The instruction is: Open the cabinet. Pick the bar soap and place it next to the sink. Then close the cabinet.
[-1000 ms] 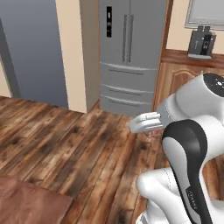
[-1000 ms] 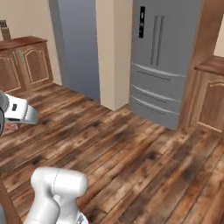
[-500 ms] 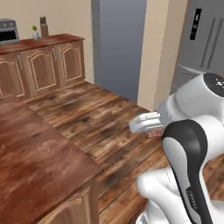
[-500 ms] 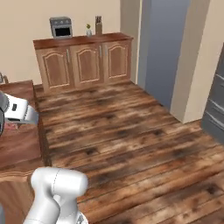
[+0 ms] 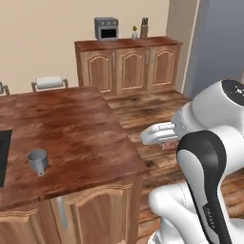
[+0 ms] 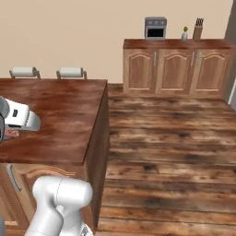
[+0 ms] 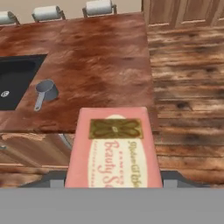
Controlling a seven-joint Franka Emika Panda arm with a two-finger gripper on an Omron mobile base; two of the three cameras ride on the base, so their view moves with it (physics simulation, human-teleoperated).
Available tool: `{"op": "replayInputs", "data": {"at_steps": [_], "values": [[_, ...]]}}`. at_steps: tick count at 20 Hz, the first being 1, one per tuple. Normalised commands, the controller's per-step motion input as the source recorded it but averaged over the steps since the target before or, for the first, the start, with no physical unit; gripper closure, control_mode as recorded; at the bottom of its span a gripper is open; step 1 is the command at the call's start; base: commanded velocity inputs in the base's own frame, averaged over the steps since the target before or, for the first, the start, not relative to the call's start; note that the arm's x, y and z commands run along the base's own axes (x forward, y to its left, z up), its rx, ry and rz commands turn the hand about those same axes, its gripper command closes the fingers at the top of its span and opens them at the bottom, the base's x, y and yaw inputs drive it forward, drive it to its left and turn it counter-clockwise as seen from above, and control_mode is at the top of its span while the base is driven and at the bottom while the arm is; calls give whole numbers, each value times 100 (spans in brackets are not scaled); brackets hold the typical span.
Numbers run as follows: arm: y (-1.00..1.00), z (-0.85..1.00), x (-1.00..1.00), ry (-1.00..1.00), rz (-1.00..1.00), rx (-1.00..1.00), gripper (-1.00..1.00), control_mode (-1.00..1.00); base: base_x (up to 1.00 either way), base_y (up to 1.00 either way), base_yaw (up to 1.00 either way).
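One bar soap [image 7: 113, 151] clamped between gripper [image 7: 113, 180] fingers.

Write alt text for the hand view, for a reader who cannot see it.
A pinkish-red bar soap with a gold emblem and cursive lettering sits between the gripper fingers, close to the camera. Beyond it lies a brown wooden island counter with a dark sink at left and a small grey measuring cup beside it; plank floor runs along the right.

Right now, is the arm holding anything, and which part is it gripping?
Yes, the bar soap. The fingers clamp its two long sides near the end closest to the hand, with the labelled face up.
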Motion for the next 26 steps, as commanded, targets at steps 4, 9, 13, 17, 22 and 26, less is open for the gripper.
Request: {"op": "replayInputs", "data": {"at_steps": [4, 9, 13, 17, 22, 26], "values": [[0, 0, 0, 0, 0, 0, 100, 100, 0, 13, 62], [0, 0, 0, 0, 0, 0, 100, 100, 0, 84, 7], [0, 0, 0, 0, 0, 0, 100, 100, 1, 100, 0], [0, 0, 0, 0, 0, 0, 100, 100, 7, 100, 0], [0, 0, 0, 0, 0, 0, 100, 100, 4, 100, 0], [0, 0, 0, 0, 0, 0, 100, 100, 0, 100, 0]]}}
